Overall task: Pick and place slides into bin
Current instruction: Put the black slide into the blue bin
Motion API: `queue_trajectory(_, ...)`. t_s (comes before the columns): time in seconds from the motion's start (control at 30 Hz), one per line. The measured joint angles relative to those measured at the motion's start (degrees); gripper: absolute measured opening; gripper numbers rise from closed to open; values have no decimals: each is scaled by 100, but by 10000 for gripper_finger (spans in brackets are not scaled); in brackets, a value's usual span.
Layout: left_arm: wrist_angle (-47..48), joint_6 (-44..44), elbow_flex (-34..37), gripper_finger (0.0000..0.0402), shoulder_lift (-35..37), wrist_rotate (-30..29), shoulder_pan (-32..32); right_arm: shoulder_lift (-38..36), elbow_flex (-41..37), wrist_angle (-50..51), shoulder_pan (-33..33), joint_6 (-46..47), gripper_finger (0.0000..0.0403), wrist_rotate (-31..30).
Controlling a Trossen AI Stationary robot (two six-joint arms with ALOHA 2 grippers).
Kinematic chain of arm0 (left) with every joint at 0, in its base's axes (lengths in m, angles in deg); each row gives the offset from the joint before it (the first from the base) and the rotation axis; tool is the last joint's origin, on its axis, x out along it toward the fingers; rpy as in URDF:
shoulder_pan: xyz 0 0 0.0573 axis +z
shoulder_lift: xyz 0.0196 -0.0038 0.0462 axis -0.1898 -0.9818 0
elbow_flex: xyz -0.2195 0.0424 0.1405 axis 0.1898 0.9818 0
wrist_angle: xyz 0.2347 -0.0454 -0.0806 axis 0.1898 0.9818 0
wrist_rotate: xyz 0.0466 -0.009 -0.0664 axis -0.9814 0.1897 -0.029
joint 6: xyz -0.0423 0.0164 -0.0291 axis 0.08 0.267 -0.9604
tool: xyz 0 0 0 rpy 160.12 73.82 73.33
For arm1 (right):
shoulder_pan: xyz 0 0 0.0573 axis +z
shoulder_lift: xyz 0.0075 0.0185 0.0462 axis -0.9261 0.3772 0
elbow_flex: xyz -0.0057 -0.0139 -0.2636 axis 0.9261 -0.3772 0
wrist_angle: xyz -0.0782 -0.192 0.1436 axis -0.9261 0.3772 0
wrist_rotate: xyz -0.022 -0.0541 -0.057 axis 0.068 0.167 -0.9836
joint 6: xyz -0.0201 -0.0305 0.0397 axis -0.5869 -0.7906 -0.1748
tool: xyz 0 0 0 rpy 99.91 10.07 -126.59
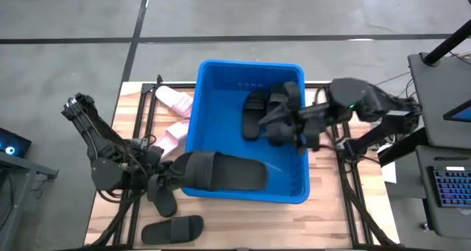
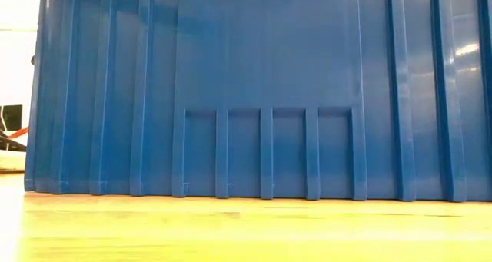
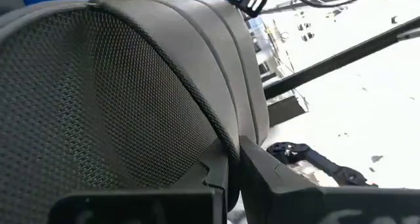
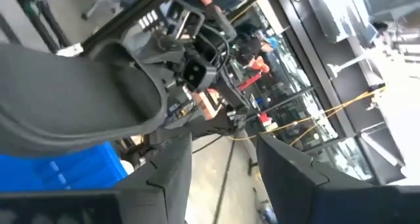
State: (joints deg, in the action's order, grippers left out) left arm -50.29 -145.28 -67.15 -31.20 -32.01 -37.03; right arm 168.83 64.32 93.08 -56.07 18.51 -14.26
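High view: large deep bright-blue plastic bin (image 1: 221,74) mid-table. Left gripper (image 1: 171,179) clamped on a matte black ribbed-strap slide (image 1: 221,171), held across the bin's near rim. Right gripper (image 1: 293,122) above the bin at its right side, over black slides (image 1: 259,112) on the bin floor. Two pale pink slides (image 1: 174,100) on the table left of the bin, another black slide (image 1: 173,229) near the front edge.

Low view: only blue bin wall (image 2: 261,93) and wooden tabletop (image 2: 246,231).

Left wrist view: fingers closed on black slide (image 3: 125,99), mesh lining facing camera.

Right wrist view: fingers (image 4: 170,165) parted, black slide (image 4: 72,99) just beside, grip unclear (probably moving in to grasp).

Likely light, flexible foam, grippy; best pinched at strap or sole edge.
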Motion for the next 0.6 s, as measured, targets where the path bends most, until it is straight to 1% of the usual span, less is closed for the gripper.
queue_trajectory(0.13,-9,-239,4,1,-5,294,29,412,239,121,77,-449,155,-179)
queue_trajectory(0.4,1,-457,4,1,2,281,43,1248,927,428,331,-771,144,-158)
queue_trajectory(0.53,142,-1058,50,1,2,154,132,1637,1364,563,462,-991,136,-156)
queue_trajectory(0.6,156,-1153,81,1,-3,114,156,1810,1596,712,479,-1044,133,-156)
